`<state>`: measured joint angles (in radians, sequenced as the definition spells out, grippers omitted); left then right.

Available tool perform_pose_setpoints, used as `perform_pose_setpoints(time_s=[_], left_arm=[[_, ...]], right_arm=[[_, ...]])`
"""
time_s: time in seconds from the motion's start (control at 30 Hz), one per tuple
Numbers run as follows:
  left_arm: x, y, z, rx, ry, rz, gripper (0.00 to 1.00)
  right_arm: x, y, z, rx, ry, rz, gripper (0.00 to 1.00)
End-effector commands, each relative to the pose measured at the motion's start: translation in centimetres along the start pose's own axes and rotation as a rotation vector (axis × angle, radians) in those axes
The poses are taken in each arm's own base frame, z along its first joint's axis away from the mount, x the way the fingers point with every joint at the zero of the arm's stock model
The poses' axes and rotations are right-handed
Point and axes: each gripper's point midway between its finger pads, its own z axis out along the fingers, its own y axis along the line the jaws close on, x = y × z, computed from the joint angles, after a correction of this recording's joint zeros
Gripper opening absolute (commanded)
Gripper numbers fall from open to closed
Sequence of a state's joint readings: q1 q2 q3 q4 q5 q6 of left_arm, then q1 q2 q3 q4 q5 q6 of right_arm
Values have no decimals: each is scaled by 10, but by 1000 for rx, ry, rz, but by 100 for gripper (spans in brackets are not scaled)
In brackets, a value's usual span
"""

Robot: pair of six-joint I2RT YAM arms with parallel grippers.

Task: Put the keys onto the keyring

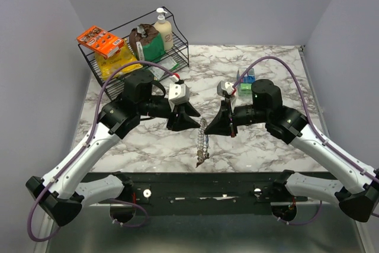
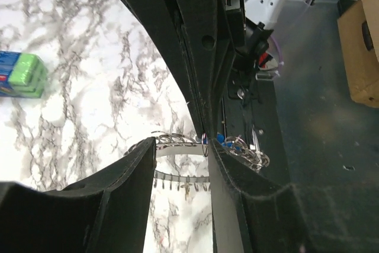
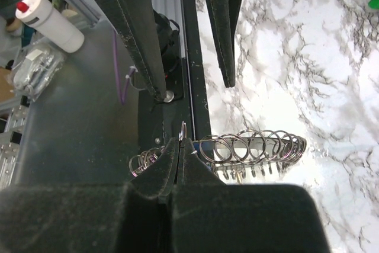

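The keyring [image 1: 202, 141] is a long, flattened loop of linked silver rings hanging in the air between the arms. My right gripper [image 1: 208, 130] is shut on one thin ring of the loop, and the pinch shows in the right wrist view [image 3: 180, 145], with the other rings [image 3: 249, 146] strung out to the right. My left gripper [image 1: 194, 124] is open, its fingers [image 2: 133, 167] just short of the loop, near the pinched ring. A small blue piece [image 2: 220, 139], perhaps a key head, shows among the rings. The red and yellow keys are hidden.
A black wire rack [image 1: 177, 42] at the back left holds an orange box, a yellow bag, a green pack and a pump bottle. A green and blue pack [image 1: 246, 84] lies behind the right gripper and also shows in the left wrist view [image 2: 21, 75]. The black base rail [image 1: 201, 188] runs along the near edge.
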<state>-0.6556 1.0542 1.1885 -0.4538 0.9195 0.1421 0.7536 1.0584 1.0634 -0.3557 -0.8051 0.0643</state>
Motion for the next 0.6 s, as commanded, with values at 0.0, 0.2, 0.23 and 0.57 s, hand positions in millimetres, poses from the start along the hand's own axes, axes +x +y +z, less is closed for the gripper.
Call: perform_pose_setpoints(time_s=[0.0,0.2,0.23,0.57], left_arm=[[10,-13,-2,83,64,-32,48],[15,-12,0,100,96,-43,45],[16,-12,-1,103,107,-46,45],[26,-9,8,129,148,-76,41]], right_arm=[[-2,-2,-5,22,32,-51,1],[0,-3,-6,33,51,-49,1],[0,-4,-6,36,51,-48,1],[0,-5,-4,30,57,-42,1]])
